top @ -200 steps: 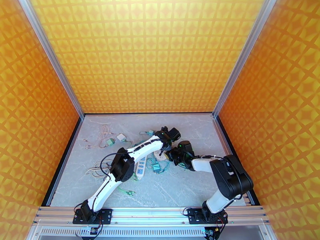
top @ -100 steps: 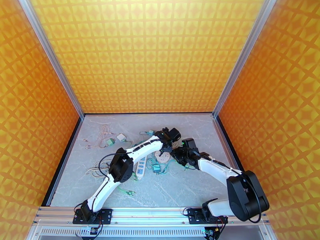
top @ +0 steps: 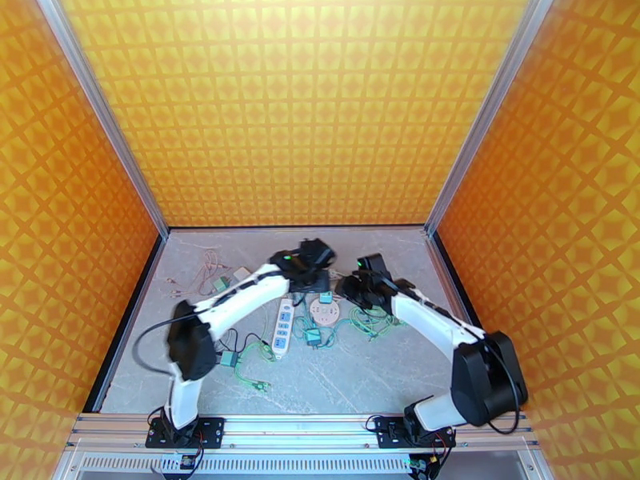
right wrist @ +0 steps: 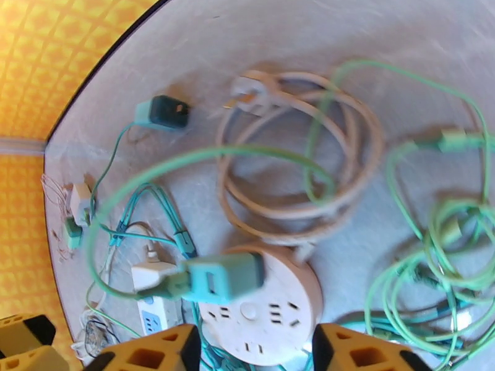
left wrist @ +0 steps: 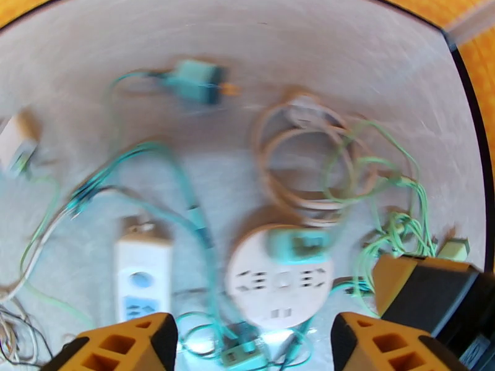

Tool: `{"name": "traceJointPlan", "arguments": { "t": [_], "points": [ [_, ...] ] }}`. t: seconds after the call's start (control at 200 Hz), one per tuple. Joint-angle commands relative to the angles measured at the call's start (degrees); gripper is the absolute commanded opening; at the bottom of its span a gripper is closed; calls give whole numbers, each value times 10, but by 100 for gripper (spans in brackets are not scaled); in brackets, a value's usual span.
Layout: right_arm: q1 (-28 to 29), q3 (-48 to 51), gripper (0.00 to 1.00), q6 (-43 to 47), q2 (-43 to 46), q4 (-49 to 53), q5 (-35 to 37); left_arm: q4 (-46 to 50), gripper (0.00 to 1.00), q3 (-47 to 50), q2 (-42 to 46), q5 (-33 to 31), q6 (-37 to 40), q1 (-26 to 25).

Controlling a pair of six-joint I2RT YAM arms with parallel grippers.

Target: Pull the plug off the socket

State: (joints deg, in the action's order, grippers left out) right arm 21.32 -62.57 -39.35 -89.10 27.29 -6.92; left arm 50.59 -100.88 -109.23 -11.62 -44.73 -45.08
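Approach step, w/ plug (left wrist: pixel 297 244) seemingly still seated in socket (left wrist: pixel 278 285) (L claw (left wrist: pixel 253 332), R claw (right wrist: pixel 255 338) both spread, empty). Next: pinch plug, pull up.

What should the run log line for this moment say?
left gripper open | right gripper open | teal plug on round socket, ungrasped

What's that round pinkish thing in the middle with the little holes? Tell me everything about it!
It is a round socket, a flat pale pinkish disc that looks like plastic, lying face up on the grey table. Its top has rows of dark slots around a small centre button. A teal plug sits on its far edge. A coiled pale cord lies just beyond it, and a white power strip lies beside it.
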Motion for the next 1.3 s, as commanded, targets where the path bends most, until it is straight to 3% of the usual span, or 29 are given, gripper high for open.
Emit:
{"name": "traceJointPlan", "arguments": {
  "t": [0.0, 0.205, 0.505, 0.915, 1.115, 1.296],
  "points": [
    [34, -47, 58, 53, -41, 70, 50, -65, 69, 85, 56, 33, -42, 31],
    [71, -124, 63, 64, -127, 121, 111, -138, 69, 222, 118, 71, -71, 61],
    [80, -194, 61, 84, -201, 144, 131, -267, 66, 319, 110, 174, -90, 62],
    [84, -224, 35, 120, -231, 144, 167, -362, 47, 269, 2, 271, -33, 67],
    [84, -244, 34, 131, -236, 154, 175, -405, 47, 243, -60, 330, -42, 69],
    [83, -223, 33, 119, -222, 136, 166, -403, 47, 225, -91, 340, -47, 68]
  ]
}}
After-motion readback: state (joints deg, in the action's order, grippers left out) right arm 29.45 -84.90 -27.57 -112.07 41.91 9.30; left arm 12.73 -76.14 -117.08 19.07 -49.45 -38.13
